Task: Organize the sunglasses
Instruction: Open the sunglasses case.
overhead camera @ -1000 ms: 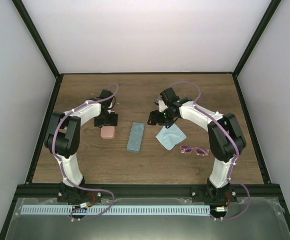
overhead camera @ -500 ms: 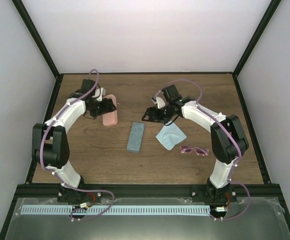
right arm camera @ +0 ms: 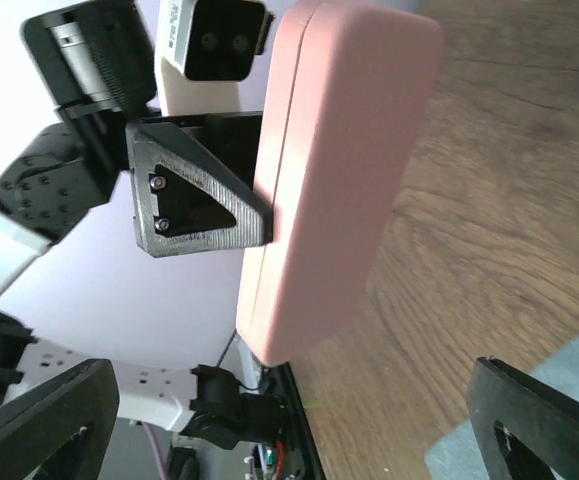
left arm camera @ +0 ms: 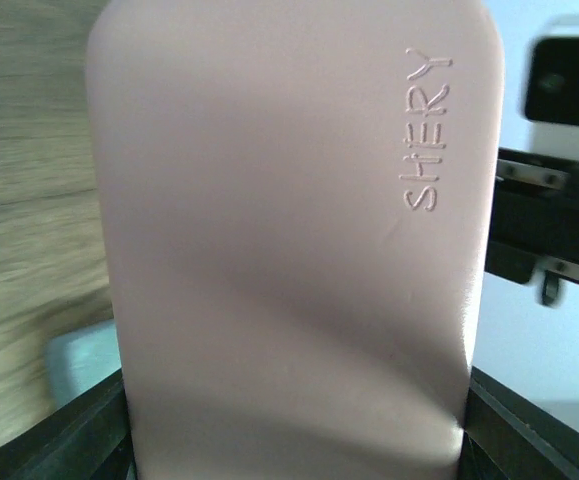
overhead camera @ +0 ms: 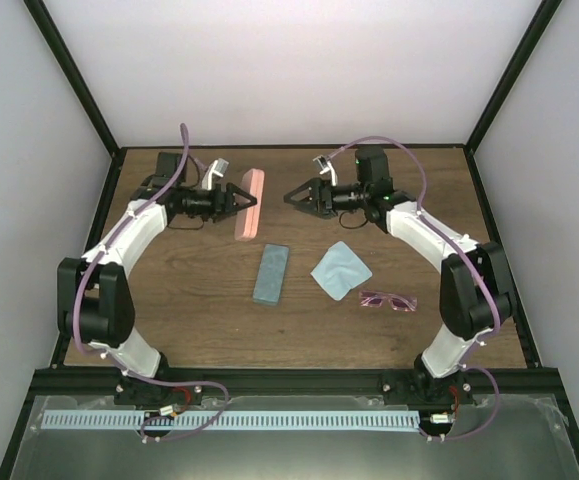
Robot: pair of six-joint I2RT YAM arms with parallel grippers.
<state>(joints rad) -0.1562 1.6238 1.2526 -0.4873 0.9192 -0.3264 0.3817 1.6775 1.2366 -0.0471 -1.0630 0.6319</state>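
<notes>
Top external view: the pinkish-purple sunglasses lie on the wooden table just beside the near right corner of the pale blue cloth. The shut blue-grey case lies just left of the cloth, contents hidden. Beyond the cloth, the left gripper is clamped on the shut pink case, held off the table. The right gripper, jaws apart, faces it without touching; open wood separates cloth and near edge.
</notes>
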